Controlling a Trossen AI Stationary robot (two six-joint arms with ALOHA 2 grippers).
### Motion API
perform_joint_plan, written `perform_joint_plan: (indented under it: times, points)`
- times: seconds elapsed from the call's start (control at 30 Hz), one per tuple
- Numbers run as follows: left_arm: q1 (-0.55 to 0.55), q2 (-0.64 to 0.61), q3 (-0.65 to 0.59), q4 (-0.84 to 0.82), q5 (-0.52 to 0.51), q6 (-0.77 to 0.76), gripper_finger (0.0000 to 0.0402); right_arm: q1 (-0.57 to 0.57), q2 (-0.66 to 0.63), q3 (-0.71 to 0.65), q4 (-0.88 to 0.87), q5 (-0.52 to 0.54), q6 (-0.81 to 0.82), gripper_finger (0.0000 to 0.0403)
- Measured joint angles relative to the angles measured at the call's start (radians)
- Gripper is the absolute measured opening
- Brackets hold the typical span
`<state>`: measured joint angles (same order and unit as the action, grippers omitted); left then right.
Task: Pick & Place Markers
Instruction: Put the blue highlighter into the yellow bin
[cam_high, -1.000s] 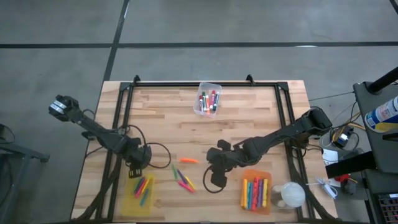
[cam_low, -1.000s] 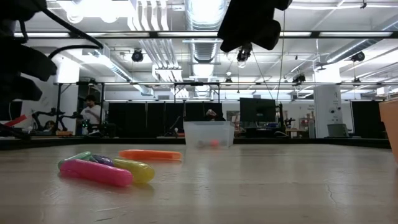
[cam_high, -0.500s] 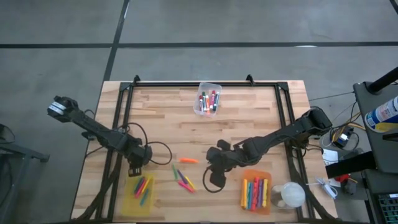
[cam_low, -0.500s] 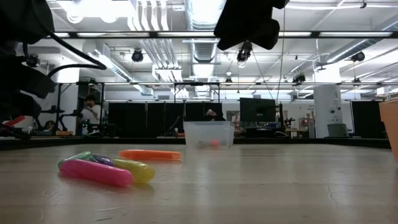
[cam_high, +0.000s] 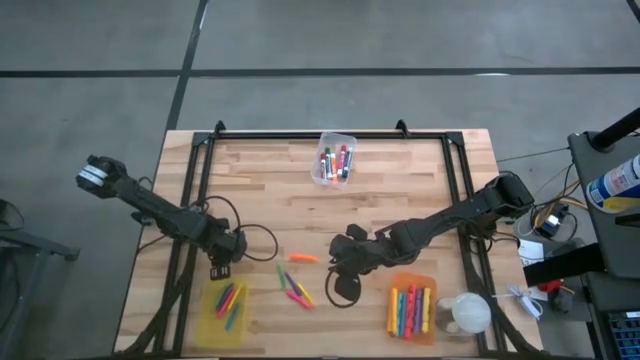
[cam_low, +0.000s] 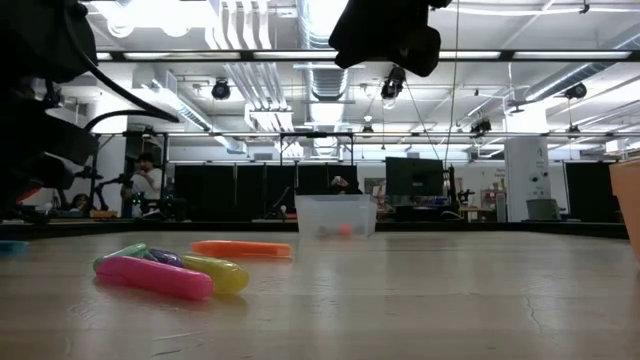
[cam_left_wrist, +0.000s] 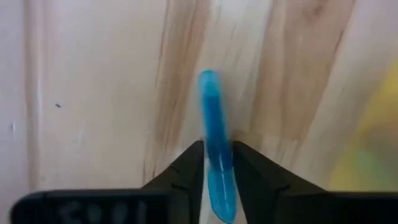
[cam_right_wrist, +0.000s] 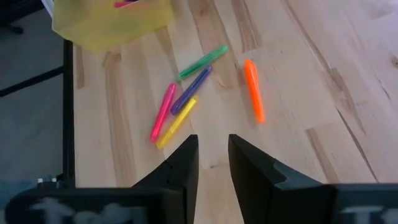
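A light blue marker (cam_left_wrist: 210, 102) lies on the wood just beyond the yellow bin (cam_high: 228, 306), and my left gripper (cam_left_wrist: 216, 147) (cam_high: 222, 264) points down, shut on it. A bit of blue (cam_low: 8, 245) shows at table height in the low view. My right gripper (cam_right_wrist: 213, 139) (cam_high: 340, 264) hovers nearly shut above the table's middle, with nothing between its fingers. To its left lie green (cam_right_wrist: 202, 61), purple (cam_right_wrist: 191, 89), pink (cam_right_wrist: 163, 112) and yellow (cam_right_wrist: 176, 122) markers in a cluster (cam_high: 298, 292), and an orange marker (cam_right_wrist: 254, 92) (cam_high: 303, 258) lies apart from them. My left gripper pinches the blue marker's two long sides (cam_left_wrist: 215, 159) between its two fingers, about midway along it. The fingers come from above, pointing down, and lie across the marker. The marker lies level, at the height of the table top.
The yellow bin holds several markers, as does an orange bin (cam_high: 412, 310) at the near right. A clear bin (cam_high: 334, 160) with markers stands at the far middle. A white round thing (cam_high: 467, 313) sits at the near right corner. A black frame (cam_high: 190, 200) runs along the table's sides.
My left gripper has come down a little toward the table beside the yellow bin. A bit of blue now shows at the low view's left edge, where none showed before.
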<state>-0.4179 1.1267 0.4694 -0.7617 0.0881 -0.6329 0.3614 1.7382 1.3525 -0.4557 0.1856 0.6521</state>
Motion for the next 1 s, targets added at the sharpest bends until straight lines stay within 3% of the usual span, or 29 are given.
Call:
perform_joint_plan:
  times: [0.23, 0.47, 0.73, 0.87, 1.0]
  points:
    - [0.01, -0.001, 0.001, 0.0, -0.011, -0.1, 0.0026, 0.0, 0.0, 0.0, 0.008, 0.0, 0.0, 0.007]
    - [0.021, -0.01, 0.026, 0.009, -0.04, -0.202, 0.003, -0.002, 0.0, 0.0, 0.026, 0.003, 0.0, 0.0068]
    - [0.021, -0.058, 0.184, -0.114, -0.041, -0.363, 0.0029, -0.018, 0.0, 0.0, 0.028, 0.026, -0.021, 0.0068]
    - [0.015, -0.079, 0.289, -0.183, 0.016, -0.457, 0.0029, -0.025, 0.0, -0.001, 0.029, 0.027, -0.028, 0.0068]
    - [-0.001, -0.086, 0.365, -0.191, 0.111, -0.673, 0.0028, -0.026, 0.0, -0.001, 0.028, 0.027, -0.032, 0.0068]
